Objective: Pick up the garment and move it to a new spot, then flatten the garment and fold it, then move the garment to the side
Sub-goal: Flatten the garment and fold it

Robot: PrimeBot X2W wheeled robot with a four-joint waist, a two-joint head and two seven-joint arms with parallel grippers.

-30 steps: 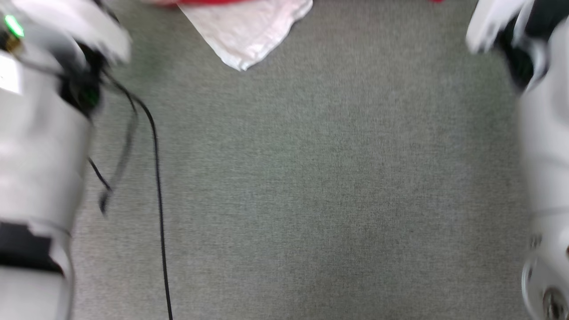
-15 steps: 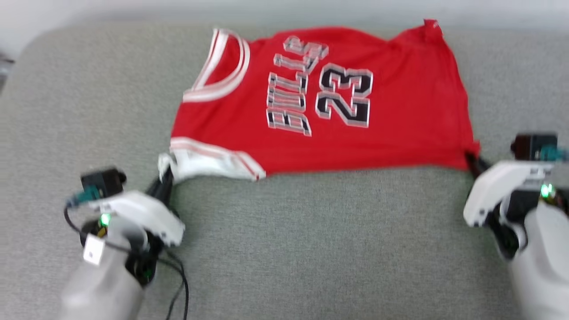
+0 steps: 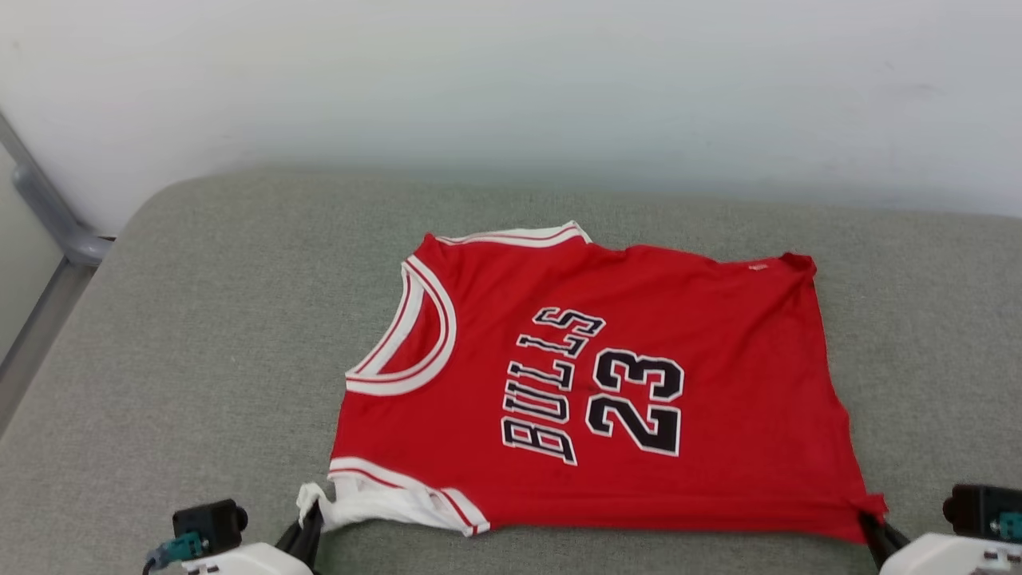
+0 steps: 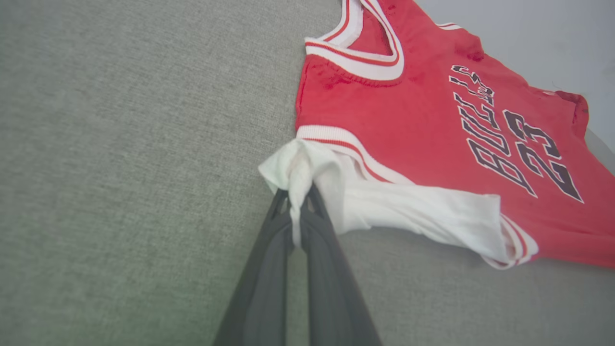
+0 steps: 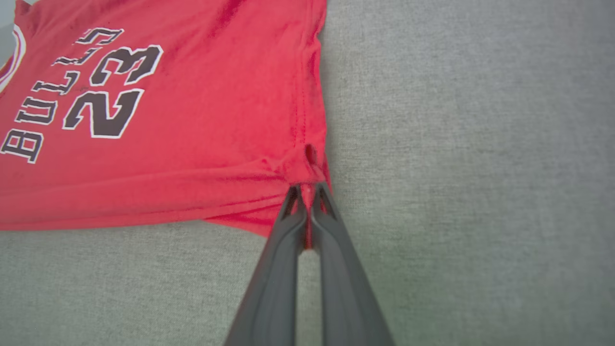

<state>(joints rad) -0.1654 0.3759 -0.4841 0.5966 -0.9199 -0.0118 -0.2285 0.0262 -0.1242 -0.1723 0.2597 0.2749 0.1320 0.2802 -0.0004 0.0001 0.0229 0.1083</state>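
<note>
Flatten step: left fingers [image 4: 290, 226] pinch the shirt [image 3: 607, 383] by its white sleeve [image 4: 408, 211], right fingers [image 5: 303, 211] pinch its hem corner [image 5: 307, 168]. Shirt lies beyond both tips. Next: tension outward, lower, release.

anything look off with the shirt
The shirt lies mostly flat, but its white sleeve at the near left corner is bunched and twisted where the left fingers pinch it; the right fingers pucker the hem corner.
</note>
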